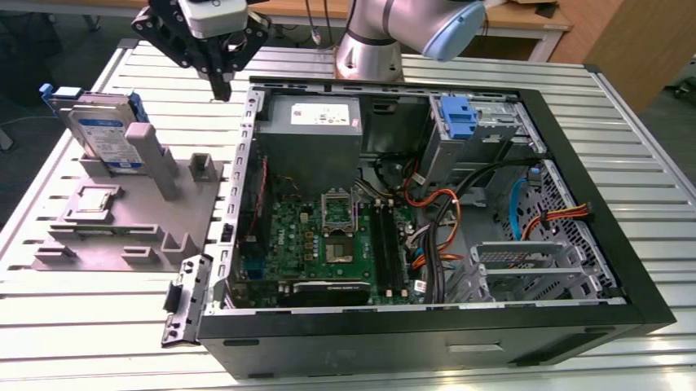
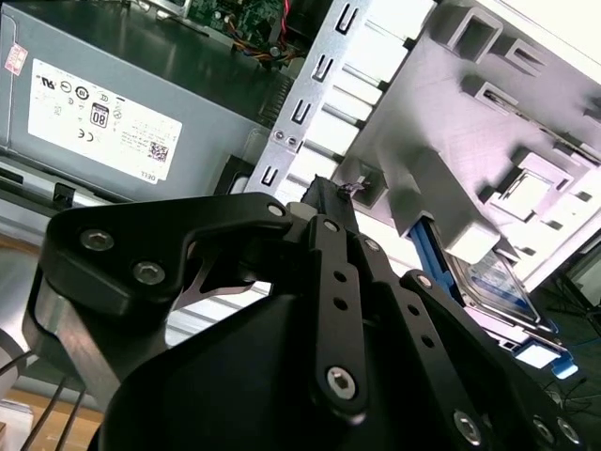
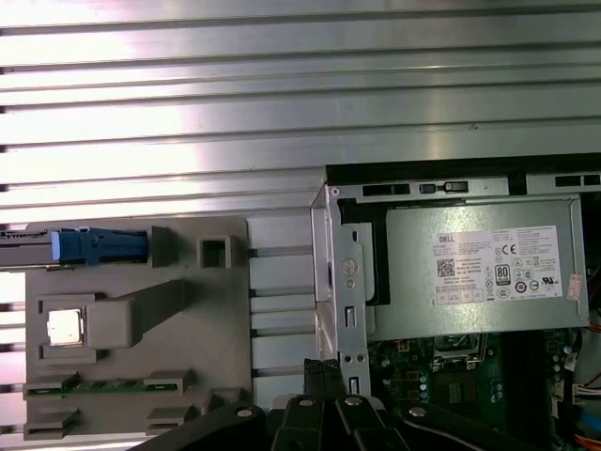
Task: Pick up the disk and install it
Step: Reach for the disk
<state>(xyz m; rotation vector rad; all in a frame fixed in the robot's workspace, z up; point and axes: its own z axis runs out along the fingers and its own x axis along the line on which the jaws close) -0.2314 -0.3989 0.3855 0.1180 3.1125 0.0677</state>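
Your black finger gripper [image 1: 221,86] hangs over the slatted aluminium table [image 1: 609,122]. Its fingers are pressed together with nothing between them. The closed tips of the gripper [image 2: 326,188] show the same in the second wrist view, and so does the gripper [image 3: 324,368] in the first wrist view. In the exterior view the tips sit just outside the far corner of the open black computer case [image 1: 435,334], on the exterior view's left. That puts them near the grey power supply box [image 1: 315,122] and touching nothing.

The disk [image 1: 103,130] is a silver-grey hard drive with a blue-and-white label in a bright blue plastic carrier. It stands upright on its edge in the grey multi-post fixture block [image 1: 120,236]. It sits at the block's far corner, toward the table edge on the exterior view's left and well apart from the gripper. One tall post of the block stands just in front of the disk. The first wrist view shows the disk [image 3: 99,246] edge-on, and the second wrist view shows the disk [image 2: 488,282] behind the posts.

The fixture block lies just beside the case. The blue plastic bracket [image 1: 457,118] sits in the case's upper drive bay. The green motherboard [image 1: 326,236] lies on the case floor.
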